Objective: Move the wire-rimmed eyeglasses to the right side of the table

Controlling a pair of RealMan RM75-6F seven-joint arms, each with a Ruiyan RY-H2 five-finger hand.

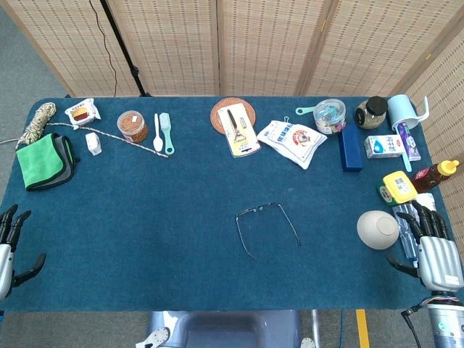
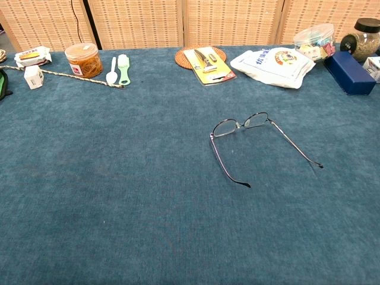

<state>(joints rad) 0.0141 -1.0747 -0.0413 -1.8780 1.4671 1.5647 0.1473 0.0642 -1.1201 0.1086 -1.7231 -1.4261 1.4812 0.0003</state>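
**Eyeglasses mid-tabletop, both hands idle at near corners**

I see the wire-rimmed eyeglasses [image 1: 267, 225] lying on the blue tabletop [image 1: 145, 232] near its middle, temples unfolded and pointing toward me, lenses on the far side. They are well apart from both sets of fingers, nothing touching them.

My right hand [image 1: 433, 246] sits at the near right corner, fingers [image 1: 428, 219] spread and pointing forward, holding nothing. Just beside those fingers, on the side toward the glasses, rests a beige rounded object [image 1: 378, 229]; a yellow box [image 1: 398, 187] lies just beyond the fingertips.

My left hand [image 1: 10, 250] is at the near left corner, fingers apart, empty (only partly in frame). A green cloth [image 1: 42, 160] lies well beyond it.

The chest view shows neither hand.
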